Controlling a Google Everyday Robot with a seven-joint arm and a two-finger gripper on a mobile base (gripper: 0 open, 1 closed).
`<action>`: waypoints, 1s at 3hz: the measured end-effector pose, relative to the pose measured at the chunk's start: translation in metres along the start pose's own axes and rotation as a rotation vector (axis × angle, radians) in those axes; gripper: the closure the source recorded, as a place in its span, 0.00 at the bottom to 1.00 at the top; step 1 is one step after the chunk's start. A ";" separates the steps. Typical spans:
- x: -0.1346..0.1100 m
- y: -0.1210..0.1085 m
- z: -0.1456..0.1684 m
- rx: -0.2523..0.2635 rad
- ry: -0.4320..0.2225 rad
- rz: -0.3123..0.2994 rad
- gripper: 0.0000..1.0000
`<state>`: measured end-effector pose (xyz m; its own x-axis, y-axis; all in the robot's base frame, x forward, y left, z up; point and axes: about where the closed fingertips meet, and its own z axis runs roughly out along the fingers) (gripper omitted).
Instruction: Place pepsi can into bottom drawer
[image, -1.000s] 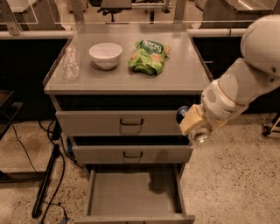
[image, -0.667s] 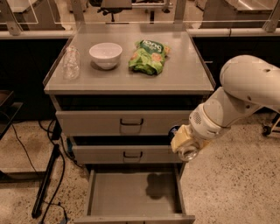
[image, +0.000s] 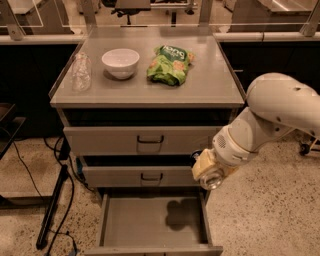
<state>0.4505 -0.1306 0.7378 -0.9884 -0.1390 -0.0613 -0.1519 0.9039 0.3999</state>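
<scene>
Our tool (image: 209, 169) pinches the pepsi can (image: 211, 180), silver end showing, at two o'clock of the open bottom drawer (image: 135, 222), high enough, we judge, to clear its right wall.

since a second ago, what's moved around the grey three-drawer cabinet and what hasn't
The two-finger gripper on the white arm has come down and toward the cabinet, from beside the top drawer to beside the middle drawer, just above the open grey metal bottom drawer. Nothing was visibly let go. The white bowl, green chip bag and clear plastic bottle stayed put.
</scene>
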 end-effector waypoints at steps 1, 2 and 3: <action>0.008 -0.002 0.048 -0.053 0.046 0.036 1.00; 0.008 -0.002 0.094 -0.103 0.088 0.056 1.00; 0.009 -0.002 0.096 -0.105 0.091 0.058 1.00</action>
<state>0.4419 -0.0946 0.6491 -0.9907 -0.1280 0.0461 -0.0887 0.8647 0.4944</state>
